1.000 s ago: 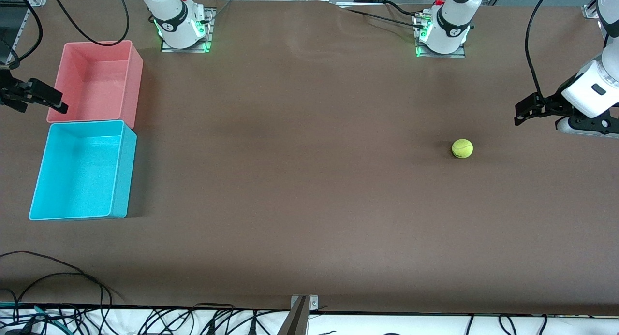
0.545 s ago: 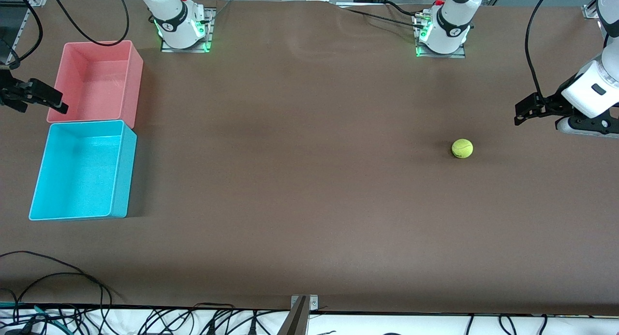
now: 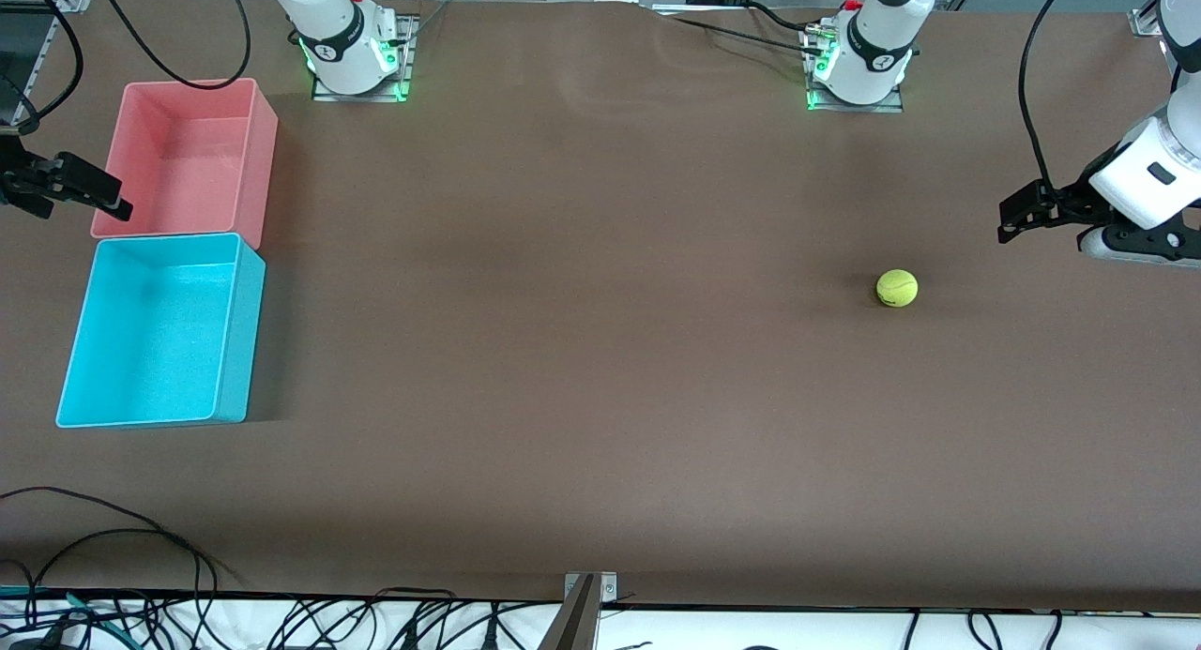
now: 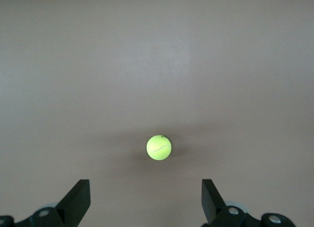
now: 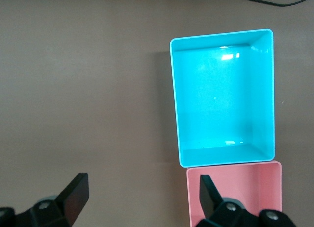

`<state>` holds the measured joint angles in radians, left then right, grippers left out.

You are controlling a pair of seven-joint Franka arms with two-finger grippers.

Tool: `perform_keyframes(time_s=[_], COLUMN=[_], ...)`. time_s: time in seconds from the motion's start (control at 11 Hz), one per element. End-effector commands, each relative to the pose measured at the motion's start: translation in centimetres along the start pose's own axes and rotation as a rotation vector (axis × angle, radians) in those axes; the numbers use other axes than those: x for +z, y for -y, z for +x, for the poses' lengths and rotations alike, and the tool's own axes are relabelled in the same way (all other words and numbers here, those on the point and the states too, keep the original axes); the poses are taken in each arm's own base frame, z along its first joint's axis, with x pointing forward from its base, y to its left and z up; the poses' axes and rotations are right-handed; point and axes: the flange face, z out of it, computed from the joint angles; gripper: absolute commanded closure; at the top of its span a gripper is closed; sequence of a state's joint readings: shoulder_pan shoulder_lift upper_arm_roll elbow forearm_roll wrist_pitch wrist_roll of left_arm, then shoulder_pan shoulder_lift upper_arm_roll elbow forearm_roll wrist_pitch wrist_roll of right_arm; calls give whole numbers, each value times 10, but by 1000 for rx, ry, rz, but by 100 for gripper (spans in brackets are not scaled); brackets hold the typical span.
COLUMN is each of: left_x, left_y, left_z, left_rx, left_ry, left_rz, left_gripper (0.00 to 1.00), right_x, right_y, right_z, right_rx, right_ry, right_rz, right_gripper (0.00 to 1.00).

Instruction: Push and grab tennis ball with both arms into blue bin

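The tennis ball (image 3: 897, 288) lay on the table (image 3: 582, 350), well apart from the blue bin (image 3: 235, 350). The left gripper (image 4: 145, 207) hung wide open near the ball. The right gripper (image 5: 142, 203) waited, spread wide, beside the pink bin (image 3: 263, 162).

1. Robotics laboratory: two white jointed arm bases (image 3: 349, 40) bolted on metal plates to a wide brown-covered counter (image 3: 600, 397).
2. Loose black cables (image 3: 113, 575) and aluminium framing (image 3: 584, 612) line the counter's edge.

Brown table (image 3: 600, 369), cables (image 3: 103, 575) along edge

Yellow-green tennis ball (image 3: 897, 288); cyan-blue bin (image 3: 155, 331) — pink bin (image 3: 188, 158); brown table (image 3: 600, 350)
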<state>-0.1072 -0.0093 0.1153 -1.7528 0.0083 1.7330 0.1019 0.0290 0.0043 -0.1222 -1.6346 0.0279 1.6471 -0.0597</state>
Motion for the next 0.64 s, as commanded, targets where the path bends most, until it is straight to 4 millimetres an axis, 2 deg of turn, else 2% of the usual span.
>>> perform_keyframes(time_s=[0.0,0.55], left_x=[-6,-5], left_y=[3,12], left_z=[-1,-3], left_rx=[19,32], left_ry=[5,12], left_rz=[16,19], left_gripper=[0,0], right_x=[-6,-7], right_y=[2,2], right_z=[0,0], right_rx=[-3,-1], right_ry=[3,3], right_rz=[5,5], right_gripper=[0,0])
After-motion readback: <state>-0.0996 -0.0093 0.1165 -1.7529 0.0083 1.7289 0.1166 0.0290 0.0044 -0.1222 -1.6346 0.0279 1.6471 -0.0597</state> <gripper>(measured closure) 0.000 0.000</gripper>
